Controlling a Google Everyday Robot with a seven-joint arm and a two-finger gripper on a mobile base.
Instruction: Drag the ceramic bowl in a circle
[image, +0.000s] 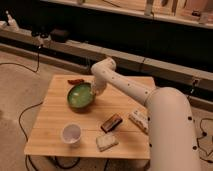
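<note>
The ceramic bowl (79, 96), wide and glossy green inside, rests on the wooden table (52, 117) in its back-left part. My gripper (95, 90) is at the end of the white arm, which reaches in from the lower right. It sits down at the bowl's right rim and is shut on it. The wrist hides the fingertips themselves.
A small white cup (71, 134) stands near the front edge. A dark brown bar (111, 122), a pale packet (106, 142) and a white wrapped item (138, 119) lie to the right. A reddish object (76, 81) lies just behind the bowl. Cables run across the floor on the left.
</note>
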